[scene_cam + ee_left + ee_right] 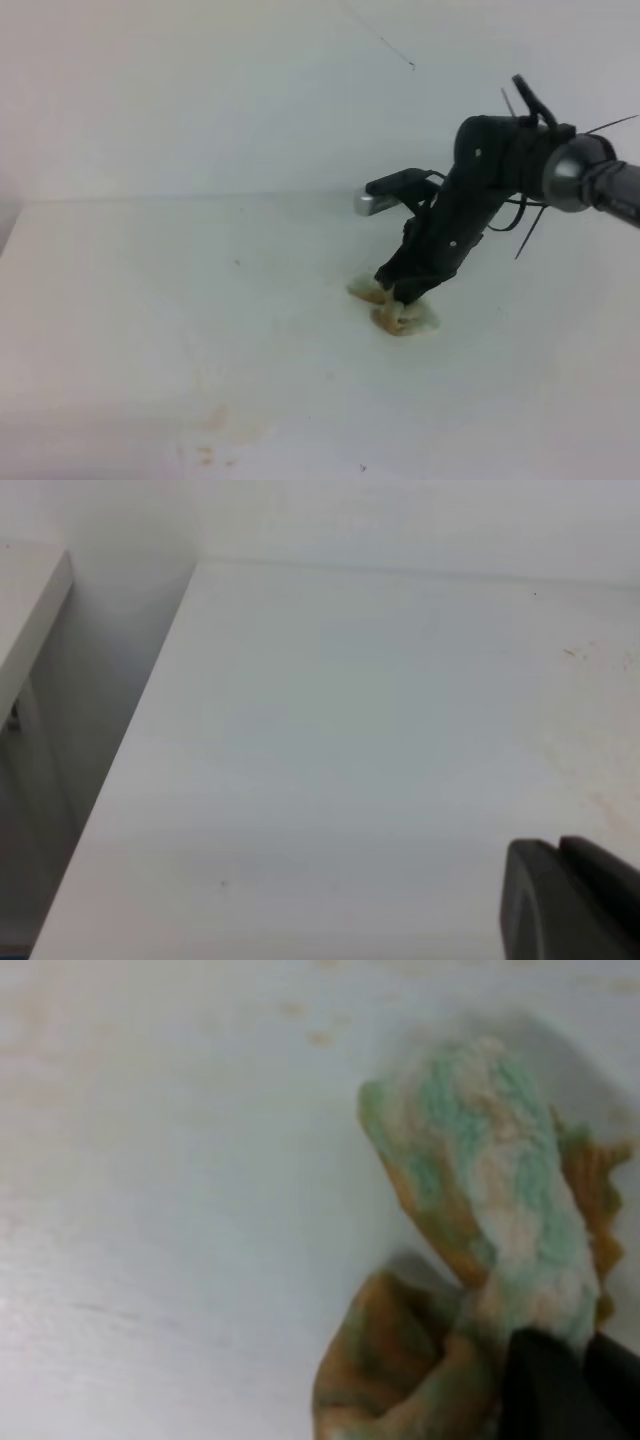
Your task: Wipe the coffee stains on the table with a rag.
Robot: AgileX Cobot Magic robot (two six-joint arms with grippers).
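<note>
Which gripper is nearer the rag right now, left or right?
Right. The right gripper is shut on the rag, pressing it to the table. The left gripper shows only in its wrist view, over bare table, no rag near it.

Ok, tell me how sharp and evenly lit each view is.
Exterior high: soft, flat light, mildly hazy; the right claw and rag cast little shadow on the table. Left wrist: sharp enough, grey shadow beside the table edge. Right wrist: slightly soft, the rag's folds and colour patches still clear.
</note>
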